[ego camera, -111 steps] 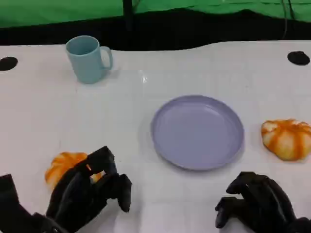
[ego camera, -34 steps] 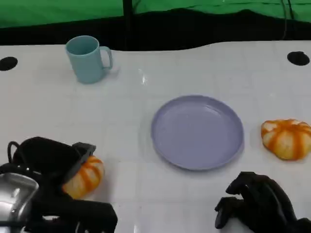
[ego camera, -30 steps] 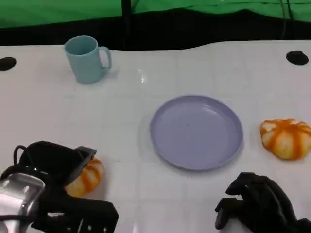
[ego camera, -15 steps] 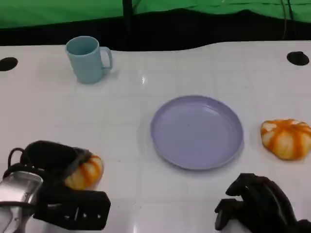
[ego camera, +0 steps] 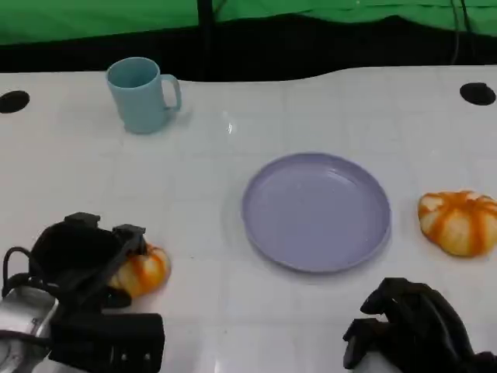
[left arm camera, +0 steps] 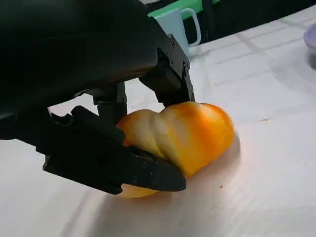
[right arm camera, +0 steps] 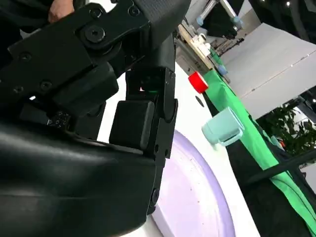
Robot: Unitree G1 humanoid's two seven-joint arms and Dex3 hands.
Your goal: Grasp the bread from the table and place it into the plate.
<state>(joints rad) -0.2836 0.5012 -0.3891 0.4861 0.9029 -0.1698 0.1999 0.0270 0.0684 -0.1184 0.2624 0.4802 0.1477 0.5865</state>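
The black left hand (ego camera: pixel 81 260) grips the orange, ridged bread roll (ego camera: pixel 141 270) on the table; the round lavender plate (ego camera: pixel 316 211) lies well apart, toward the robot's right.

Black blocky left hand (ego camera: pixel 81 268) on silver forearm (ego camera: pixel 19 326); visible screws.

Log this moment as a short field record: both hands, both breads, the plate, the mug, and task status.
left robot hand: fingers closed around the near bread, which sits on the table
right robot hand: fingers curled, holding nothing, near the table's front edge
second bread: on the table, right of the plate, untouched
plate: lilac, mid-table, nothing on it
mug: light blue, upright, far left
task status: bread gripped, not yet lifted or placed
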